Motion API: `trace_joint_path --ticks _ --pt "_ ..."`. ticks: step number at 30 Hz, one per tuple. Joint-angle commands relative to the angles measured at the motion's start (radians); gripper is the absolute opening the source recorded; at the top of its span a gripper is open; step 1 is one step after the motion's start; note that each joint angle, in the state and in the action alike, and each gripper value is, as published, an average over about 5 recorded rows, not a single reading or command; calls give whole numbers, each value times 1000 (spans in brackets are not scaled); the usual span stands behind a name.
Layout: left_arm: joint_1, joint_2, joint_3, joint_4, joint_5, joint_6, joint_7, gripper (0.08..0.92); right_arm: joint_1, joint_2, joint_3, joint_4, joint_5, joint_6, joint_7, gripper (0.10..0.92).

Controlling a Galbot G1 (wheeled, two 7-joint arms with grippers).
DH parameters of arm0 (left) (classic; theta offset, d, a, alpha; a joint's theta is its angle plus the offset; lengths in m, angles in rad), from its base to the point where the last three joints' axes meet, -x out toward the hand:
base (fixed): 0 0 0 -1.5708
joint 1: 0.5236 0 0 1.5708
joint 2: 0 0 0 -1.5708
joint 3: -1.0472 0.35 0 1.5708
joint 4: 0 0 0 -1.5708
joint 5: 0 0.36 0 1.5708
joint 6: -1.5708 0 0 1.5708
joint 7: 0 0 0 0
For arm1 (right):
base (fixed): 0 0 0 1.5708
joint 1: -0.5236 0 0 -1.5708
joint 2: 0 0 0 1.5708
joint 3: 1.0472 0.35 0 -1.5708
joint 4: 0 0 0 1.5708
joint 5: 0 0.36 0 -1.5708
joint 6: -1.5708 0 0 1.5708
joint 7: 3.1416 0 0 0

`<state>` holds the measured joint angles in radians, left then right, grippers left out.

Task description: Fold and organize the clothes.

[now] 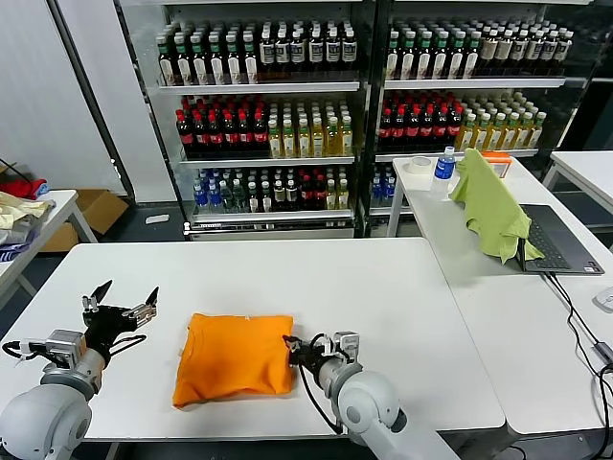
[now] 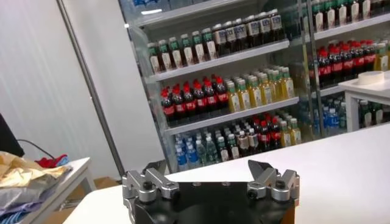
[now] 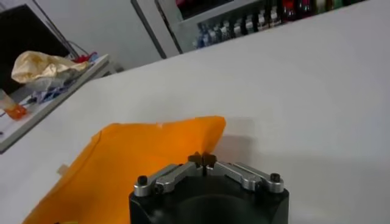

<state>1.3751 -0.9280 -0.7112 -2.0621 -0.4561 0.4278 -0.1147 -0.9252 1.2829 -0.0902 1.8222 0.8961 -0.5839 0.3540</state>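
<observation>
Head view. White table [image 1: 383,287] before stocked drink shelves [image 1: 278,105]; second table to the right with laptop [image 1: 556,240], light green cloth [image 1: 493,206] and water bottle [image 1: 443,168]. Orange T-shirt [image 1: 233,356], folded into a rough rectangle, flat near the front edge at centre. Right gripper [image 1: 290,346] low at the shirt's right edge, forearm slanting in from the front edge, fingers pinched together at the fabric border; whether cloth is caught between them not resolvable. Left gripper [image 1: 123,305] well left of the shirt, raised off the table, fingers spread wide, nothing between them. Bare tabletop behind and right of the shirt.

Left wrist view. Left gripper [image 2: 210,173] fingers spread apart with nothing between, pointing across bare white tabletop [image 2: 341,164] toward the bottle shelves [image 2: 244,91]; side table with piled garments [image 2: 27,176] off to one flank.

Right wrist view. Right gripper [image 3: 202,160] fingertips clenched tip to tip, just at the shirt's [image 3: 128,164] edge near a corner; open white surface [image 3: 304,103] beyond.
</observation>
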Motion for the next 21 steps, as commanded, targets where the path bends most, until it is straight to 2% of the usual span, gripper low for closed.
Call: trace_joint_path --ticks 1,16,21 --pt "-1 0 2 -2 0 1 -1 823 8 -25 87 27 -13 1 -12 107" --pt "-7 -4 12 4 1 -1 -1 823 -24 -89 207 70 -78 0 -49 107" --pt "-12 -8 30 5 7 -6 -1 823 -48 -107 216 29 -111 1 -89 107"
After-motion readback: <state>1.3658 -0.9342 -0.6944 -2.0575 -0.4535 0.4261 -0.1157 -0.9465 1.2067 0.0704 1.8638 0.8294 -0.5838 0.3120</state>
